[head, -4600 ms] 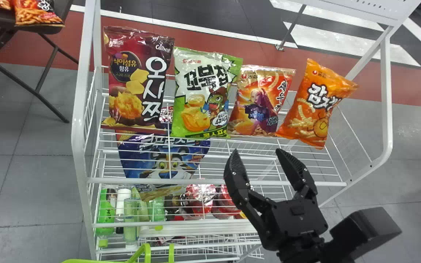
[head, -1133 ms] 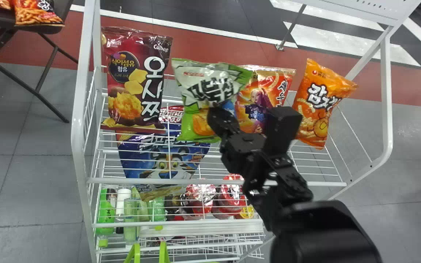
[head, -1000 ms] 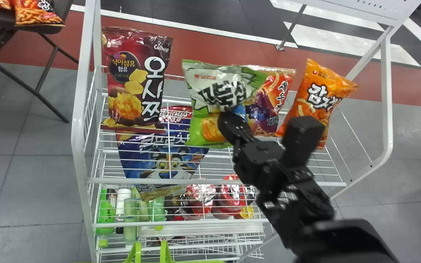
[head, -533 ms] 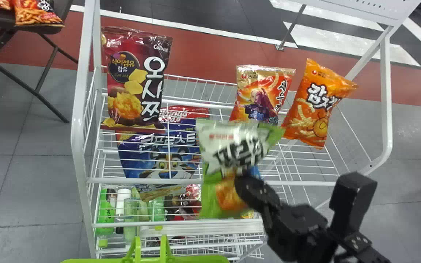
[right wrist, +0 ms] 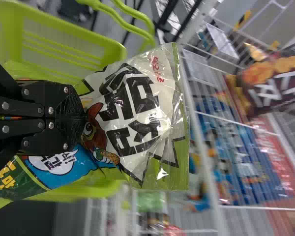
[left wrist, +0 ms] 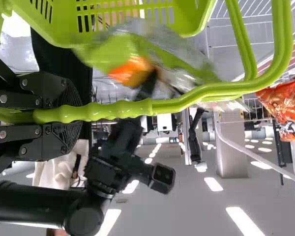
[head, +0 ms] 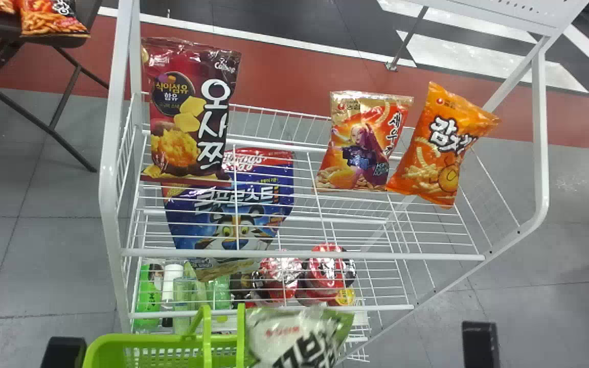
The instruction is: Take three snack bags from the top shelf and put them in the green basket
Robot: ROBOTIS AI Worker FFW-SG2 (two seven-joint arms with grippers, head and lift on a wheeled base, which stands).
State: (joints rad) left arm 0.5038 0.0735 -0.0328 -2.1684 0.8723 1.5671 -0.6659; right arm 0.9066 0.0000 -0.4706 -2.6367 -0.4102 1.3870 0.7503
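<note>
One green-and-white bag (head: 294, 337) is pinched in my right gripper (right wrist: 83, 117), by the far right corner of the basket (head: 138, 338); my left gripper (left wrist: 73, 113) clasps the handle (left wrist: 123, 107). I should clear that handle, then sink the bag well inside before letting go.

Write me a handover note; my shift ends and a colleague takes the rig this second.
Left claw: shut on the green basket's handle.
Right claw: gripping the green-and-white bag at the basket.
Top shelf: maroon bag, red-orange bag, orange bag.
Done: one bag off the shelf.
To do: release it inside, then bring the total to three; I can't tell what the basket already holds.
</note>
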